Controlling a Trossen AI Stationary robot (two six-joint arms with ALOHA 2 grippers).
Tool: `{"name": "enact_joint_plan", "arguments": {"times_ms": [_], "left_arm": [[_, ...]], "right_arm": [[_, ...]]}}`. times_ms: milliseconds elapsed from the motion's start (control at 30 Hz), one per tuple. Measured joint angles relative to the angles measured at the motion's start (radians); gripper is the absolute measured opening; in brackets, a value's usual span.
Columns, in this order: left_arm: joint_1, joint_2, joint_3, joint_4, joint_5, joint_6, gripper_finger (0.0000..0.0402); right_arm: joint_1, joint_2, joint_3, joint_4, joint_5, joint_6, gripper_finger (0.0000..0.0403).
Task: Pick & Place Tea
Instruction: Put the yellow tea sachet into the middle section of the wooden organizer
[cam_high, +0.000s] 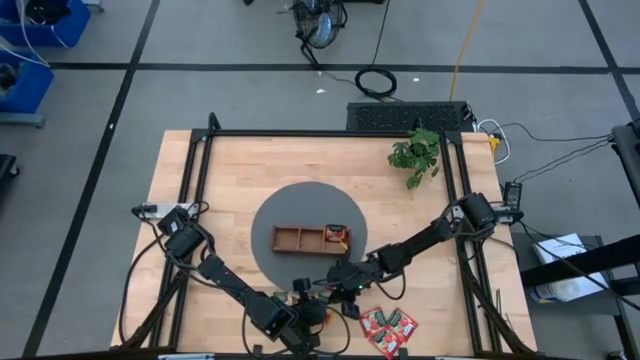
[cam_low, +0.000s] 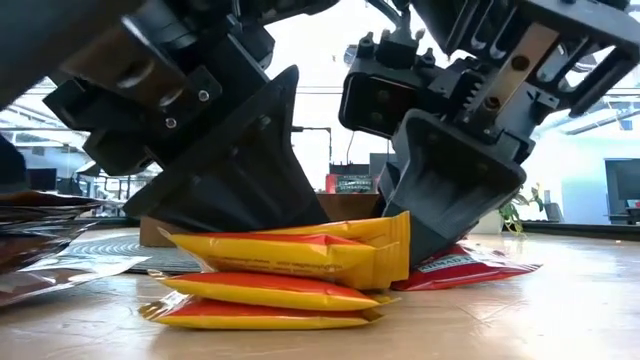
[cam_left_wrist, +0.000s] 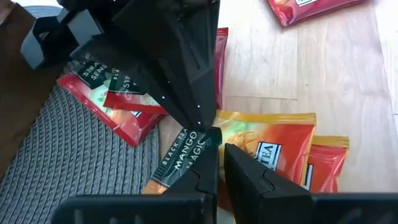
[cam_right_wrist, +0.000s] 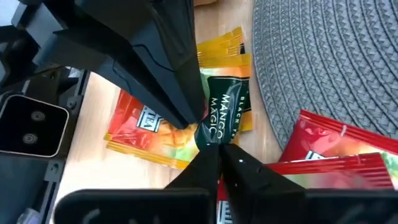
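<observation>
Wooden surface (cam_high: 230, 170) carried your stack of three orange sachets (cam_low: 290, 270) at its near edge, beside the grey mat (cam_high: 262, 215). Your right fingers (cam_right_wrist: 219, 148) were clenched on the top Mango Magic sachet (cam_right_wrist: 219, 118); your left fingers (cam_left_wrist: 217, 149), nearly closed, met that same edge. It looked light, limp and slick, so a corner pinch suited it. Several red sachets (cam_high: 390, 328) lay close by, and one sat in the wooden tray (cam_high: 312, 240).

Lower orange sachets (cam_low: 270, 300) lie half hidden beneath fingers.
</observation>
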Motion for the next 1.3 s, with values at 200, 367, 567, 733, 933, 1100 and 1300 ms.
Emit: {"name": "enact_joint_plan", "arguments": {"times_ms": [200,367,567,733,933,1100,1300], "left_arm": [[0.002,-0.01,0.011,-0.003,-0.012,0.057,0.0035],[-0.011,-0.052,0.041,0.004,-0.027,0.153,0.0035],[-0.02,-0.09,0.069,0.048,-0.101,0.219,0.0035],[-0.024,-0.092,0.068,-0.006,-0.045,0.204,0.0035],[-0.029,-0.105,0.068,-0.065,0.159,0.08,0.0035],[-0.027,-0.091,0.068,-0.032,0.171,0.092,0.0035],[0.0,-0.061,0.068,0.09,0.226,0.165,0.0035]], "right_arm": [[0.01,-0.077,0.0,-0.059,0.071,-0.06,0.0001],[0.037,-0.175,-0.005,-0.155,0.134,-0.121,0.0],[0.061,-0.23,-0.004,-0.201,0.19,-0.141,0.0],[0.066,-0.22,-0.005,-0.209,0.187,-0.137,0.0],[0.095,-0.218,-0.003,-0.176,0.185,-0.144,0.0],[0.137,-0.219,-0.003,-0.082,0.157,-0.169,0.0026],[0.146,-0.217,-0.001,-0.088,0.159,-0.166,0.0085]]}}
